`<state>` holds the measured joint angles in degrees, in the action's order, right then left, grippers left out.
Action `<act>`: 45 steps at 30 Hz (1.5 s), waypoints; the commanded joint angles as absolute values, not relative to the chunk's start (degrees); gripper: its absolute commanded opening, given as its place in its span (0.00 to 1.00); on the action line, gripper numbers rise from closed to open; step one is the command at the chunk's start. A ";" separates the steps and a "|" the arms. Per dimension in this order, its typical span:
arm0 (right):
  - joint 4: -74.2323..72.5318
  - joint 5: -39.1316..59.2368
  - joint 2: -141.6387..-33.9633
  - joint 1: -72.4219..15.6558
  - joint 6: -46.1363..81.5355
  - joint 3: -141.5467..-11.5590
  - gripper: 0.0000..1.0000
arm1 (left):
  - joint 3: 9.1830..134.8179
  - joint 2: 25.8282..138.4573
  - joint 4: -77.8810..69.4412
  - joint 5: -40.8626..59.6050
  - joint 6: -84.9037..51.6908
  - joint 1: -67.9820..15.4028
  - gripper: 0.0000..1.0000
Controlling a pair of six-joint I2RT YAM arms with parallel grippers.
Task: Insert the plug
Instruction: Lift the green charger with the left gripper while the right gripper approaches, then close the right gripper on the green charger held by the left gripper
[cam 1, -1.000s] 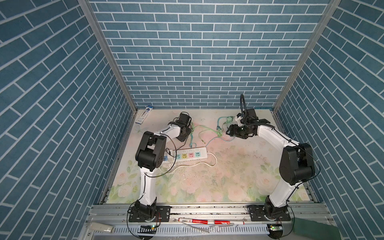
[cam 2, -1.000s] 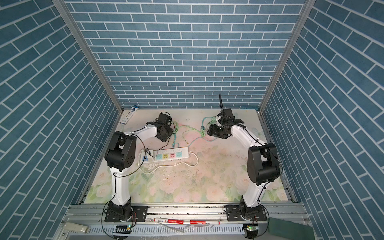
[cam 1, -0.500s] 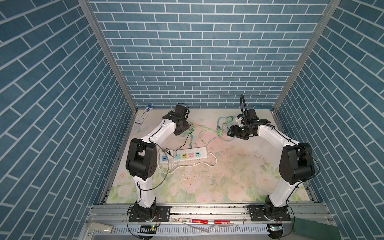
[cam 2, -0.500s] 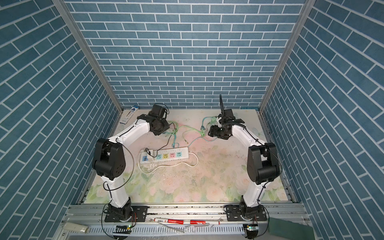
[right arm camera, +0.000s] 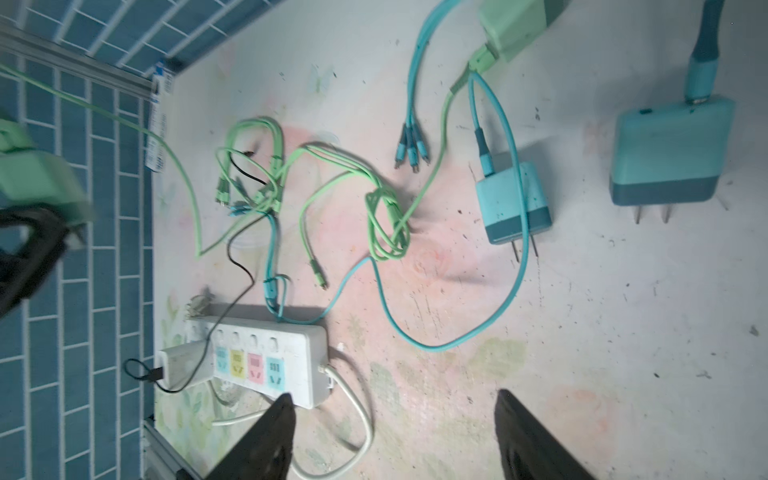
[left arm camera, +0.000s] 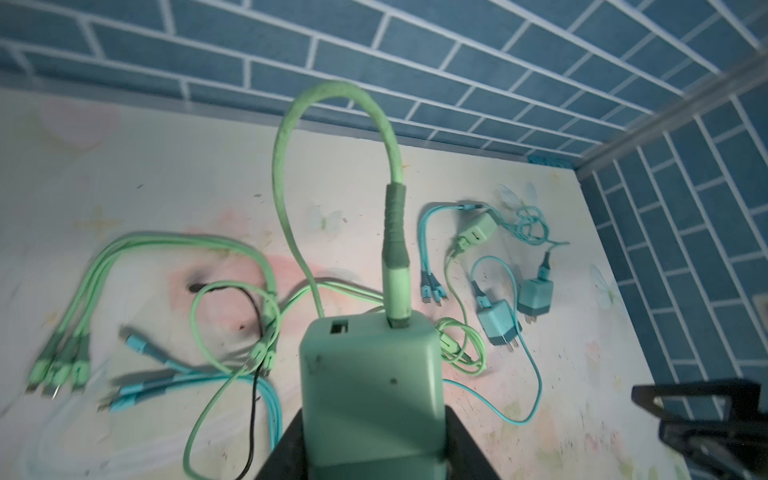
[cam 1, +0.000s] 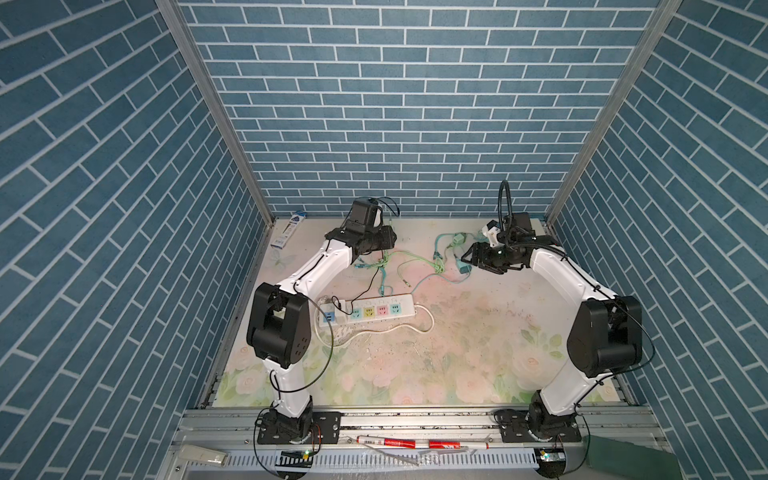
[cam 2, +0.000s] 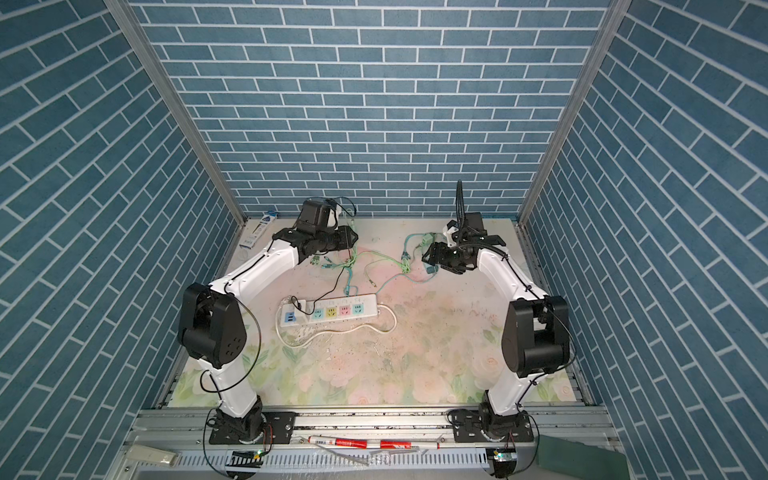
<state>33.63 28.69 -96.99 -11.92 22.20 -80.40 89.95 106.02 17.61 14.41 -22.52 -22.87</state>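
Left wrist view puts us right behind the task's plug, a mint-green charger adapter [left arm camera: 370, 374] with a green cable [left arm camera: 286, 166] looping out of its top. The left gripper [left arm camera: 374, 449] is clamped on its lower body and holds it up over the back of the floral table [cam 1: 457, 353]. We judge the task to be at the carrying step: the plug is grasped and raised, but it sits well apart from the white power strip [cam 1: 405, 307] near the table's middle. The next move calls for bringing the adapter to the right gripper and handing it over, then turning its prongs, which we cannot see, down toward a free socket, lining them up squarely and pressing in without dragging the trailing cable through the tangle. The right gripper [right arm camera: 395, 403] hangs with jaws apart and empty above the teal adapters; we think it could take the plug from the left. By our count there is one power strip with four coloured sockets free and one white adapter [right arm camera: 187, 365] already seated at its end. There are two green adapters, the held one and a smaller one [right arm camera: 515, 25], and two teal adapters [right arm camera: 511, 203] [right arm camera: 669, 158] lying prongs out.
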 commanded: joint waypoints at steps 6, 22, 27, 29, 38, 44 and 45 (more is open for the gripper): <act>33.81 41.24 -96.48 -13.02 25.84 -88.90 0.73 | 84.26 104.93 2.92 21.97 -5.47 -27.53 0.43; 48.87 37.40 -107.61 -23.37 18.92 -106.65 0.66 | 68.45 98.83 -19.05 26.87 2.27 -28.46 0.43; 50.96 37.97 -109.79 -24.29 17.31 -109.38 0.65 | 66.35 97.06 -19.60 28.34 4.29 -29.10 0.43; 51.74 37.87 -110.34 -24.68 16.67 -110.35 0.65 | 66.09 96.77 -19.27 28.95 5.20 -29.36 0.42; 52.57 39.06 -111.16 -25.27 15.39 -112.75 0.65 | 65.30 97.11 -19.19 30.06 6.67 -30.15 0.42; 53.50 39.37 -112.75 -26.08 14.99 -114.72 0.64 | 65.02 96.94 -19.49 29.61 7.62 -30.57 0.41; 53.91 39.21 -113.14 -26.21 14.94 -115.18 0.64 | 65.04 96.94 -19.50 29.44 7.69 -30.59 0.41</act>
<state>51.75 38.41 -111.63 -25.54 17.58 -112.18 65.63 97.93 -17.63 28.80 6.50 -30.06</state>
